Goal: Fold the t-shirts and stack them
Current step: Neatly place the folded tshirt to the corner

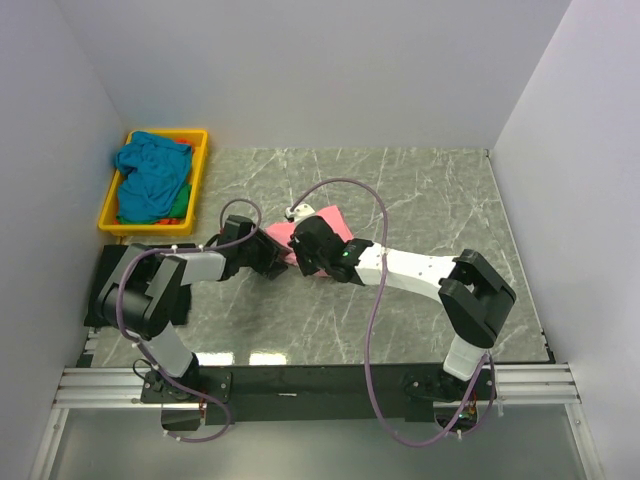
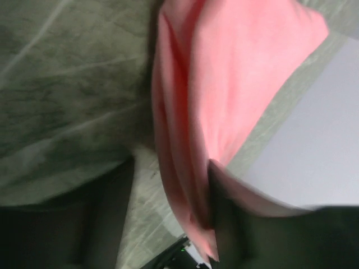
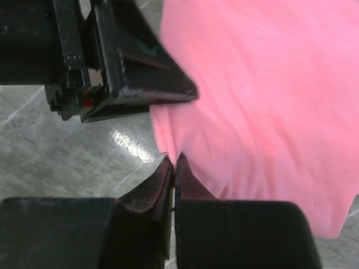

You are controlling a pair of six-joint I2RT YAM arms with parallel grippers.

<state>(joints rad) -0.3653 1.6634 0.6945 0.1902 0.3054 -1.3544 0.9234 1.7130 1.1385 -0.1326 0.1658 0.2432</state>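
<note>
The salmon pink t-shirt (image 1: 318, 222) lies folded on the marble table, mostly hidden by both wrists. In the left wrist view its layered edge (image 2: 224, 84) runs between the jaws of my left gripper (image 2: 173, 168), which are wide apart, the cloth lying against the right finger (image 2: 235, 224). My right gripper (image 3: 174, 158) is shut, its tips pinched at the shirt's near corner (image 3: 252, 84). From above the two grippers, left (image 1: 275, 260) and right (image 1: 298, 262), meet at that edge. A teal blue t-shirt (image 1: 150, 170) fills the tray over green (image 1: 180, 208) and orange-red cloth.
The yellow tray (image 1: 200, 170) stands at the far left of the table. The left gripper's black body (image 3: 129, 67) sits close beside the right gripper. White walls enclose the table at the back and on both sides.
</note>
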